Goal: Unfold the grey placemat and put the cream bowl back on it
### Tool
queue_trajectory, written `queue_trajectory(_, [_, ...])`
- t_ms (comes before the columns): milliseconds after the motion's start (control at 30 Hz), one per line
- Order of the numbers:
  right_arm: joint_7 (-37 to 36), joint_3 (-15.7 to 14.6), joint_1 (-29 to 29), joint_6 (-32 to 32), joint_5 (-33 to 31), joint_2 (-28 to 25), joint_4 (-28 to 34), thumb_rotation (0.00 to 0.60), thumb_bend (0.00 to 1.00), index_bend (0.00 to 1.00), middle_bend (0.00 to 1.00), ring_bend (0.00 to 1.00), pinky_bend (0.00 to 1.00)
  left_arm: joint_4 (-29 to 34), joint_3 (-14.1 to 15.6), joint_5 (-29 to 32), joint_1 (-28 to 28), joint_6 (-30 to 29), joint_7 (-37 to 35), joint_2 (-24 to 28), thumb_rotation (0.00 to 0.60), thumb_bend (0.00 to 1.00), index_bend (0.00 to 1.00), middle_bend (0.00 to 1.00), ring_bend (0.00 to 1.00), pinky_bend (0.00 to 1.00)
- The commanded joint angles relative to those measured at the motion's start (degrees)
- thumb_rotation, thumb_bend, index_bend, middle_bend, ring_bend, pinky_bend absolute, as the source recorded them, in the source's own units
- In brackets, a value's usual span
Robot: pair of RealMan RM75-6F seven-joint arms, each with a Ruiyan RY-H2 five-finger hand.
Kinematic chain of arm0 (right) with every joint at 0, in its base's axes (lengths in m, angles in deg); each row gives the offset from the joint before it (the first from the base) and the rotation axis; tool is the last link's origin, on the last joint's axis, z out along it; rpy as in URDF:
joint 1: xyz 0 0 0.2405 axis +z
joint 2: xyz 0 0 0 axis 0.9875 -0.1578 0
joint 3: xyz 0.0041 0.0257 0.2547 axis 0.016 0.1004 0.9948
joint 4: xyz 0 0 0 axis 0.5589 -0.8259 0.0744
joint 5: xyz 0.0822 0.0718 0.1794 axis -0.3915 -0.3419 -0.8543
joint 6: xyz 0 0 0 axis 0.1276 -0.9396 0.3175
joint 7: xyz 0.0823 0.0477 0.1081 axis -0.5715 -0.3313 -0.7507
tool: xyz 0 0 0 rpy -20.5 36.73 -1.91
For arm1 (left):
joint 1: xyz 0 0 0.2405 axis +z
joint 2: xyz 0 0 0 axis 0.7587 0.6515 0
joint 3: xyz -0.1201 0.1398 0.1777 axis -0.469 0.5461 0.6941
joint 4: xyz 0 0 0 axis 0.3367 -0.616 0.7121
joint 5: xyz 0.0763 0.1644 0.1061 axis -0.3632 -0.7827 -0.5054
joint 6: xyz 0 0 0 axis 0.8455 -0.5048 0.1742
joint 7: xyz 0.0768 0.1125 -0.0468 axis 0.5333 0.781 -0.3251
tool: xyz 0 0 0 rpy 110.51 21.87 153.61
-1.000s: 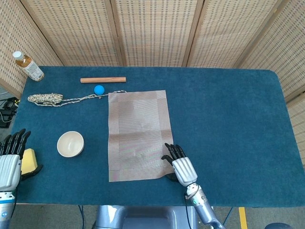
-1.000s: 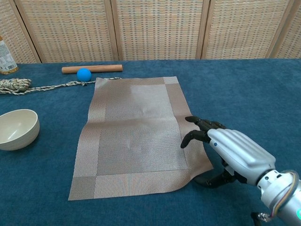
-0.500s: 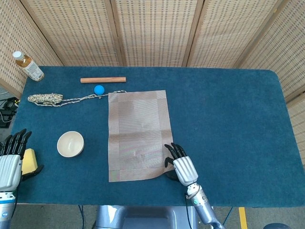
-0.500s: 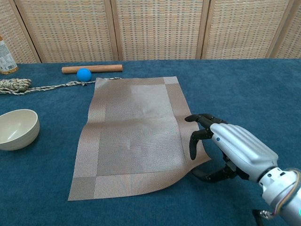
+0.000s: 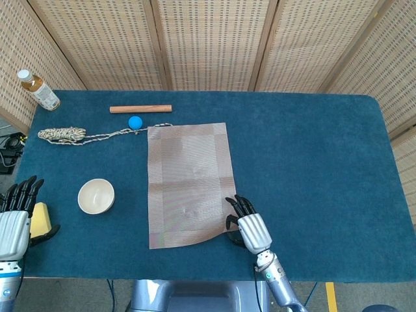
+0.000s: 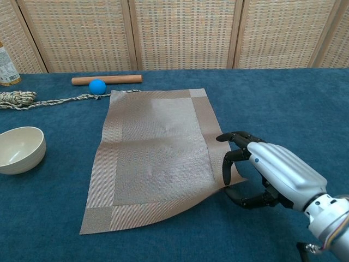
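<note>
Right hand [image 5: 249,229], head view: pinches the near right corner of the grey placemat [image 5: 188,182], which lies unfolded mid-table. Cream bowl [image 5: 96,195] stands left of the mat, apart from it. Left hand [image 5: 14,224] spread, holding nothing, beside a yellow sponge [image 5: 40,218].

Chest view: right hand [image 6: 272,172] holds that corner lifted off the cloth; bowl [image 6: 20,149] upright at left.

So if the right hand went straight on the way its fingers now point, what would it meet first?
The grey placemat. The right hand sits at the mat's near right corner, fingers aimed left and away across it, so it would slide onto the mat's surface. The cream bowl lies well off that line, though depth is uncertain.
</note>
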Motion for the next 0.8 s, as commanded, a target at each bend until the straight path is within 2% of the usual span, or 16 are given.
queue_trajectory(33, [-0.04,-0.03,-0.04,-0.23,0.16,-0.29,0.34,0.600,0.59,0.62,0.19,0.00,0.15,-0.02,0.01,-0.03,0.02,0.05,-0.01,-0.02,0.600,0.16,0.04,0.00,0.00,0.00])
queue_trajectory(333, [0.51,-0.38,-0.10,-1.22,1.27,-1.84,1.99,0.600,0.58,0.62,0.19,0.00,0.15,-0.08,-0.09,-0.02,0.05,0.17,-0.01,-0.04,0.600,0.16,0.04,0.00,0.00,0.00])
queue_trajectory(467, [2.29,-0.07,-0.47,-3.19,2.29,-5.02,4.42,0.600,0.58,0.62,0.19,0.00,0.15,-0.17,-0.23,0.14,0.10,0.17,-0.12,-0.03,0.600,0.16,0.04,0.00,0.00,0.00])
queue_trajectory(567, [2.81,0.03,-1.10,-4.74,2.87,-9.25,7.63,0.600,0.58,0.63,0.19,0.00,0.15,-0.22,-0.17,0.10,0.01,0.44,0.11,-0.05,0.600,0.16,0.04,0.00,0.00,0.00])
queue_trajectory(800, [1.02,-0.92,-3.15,-10.18,6.20,-19.49,10.24,0.600,0.56,0.64,0.19,0.00,0.15,0.00,-0.04,-0.35,0.12,0.27,0.82,-0.07,0.600,0.16,0.04,0.00,0.00,0.00])
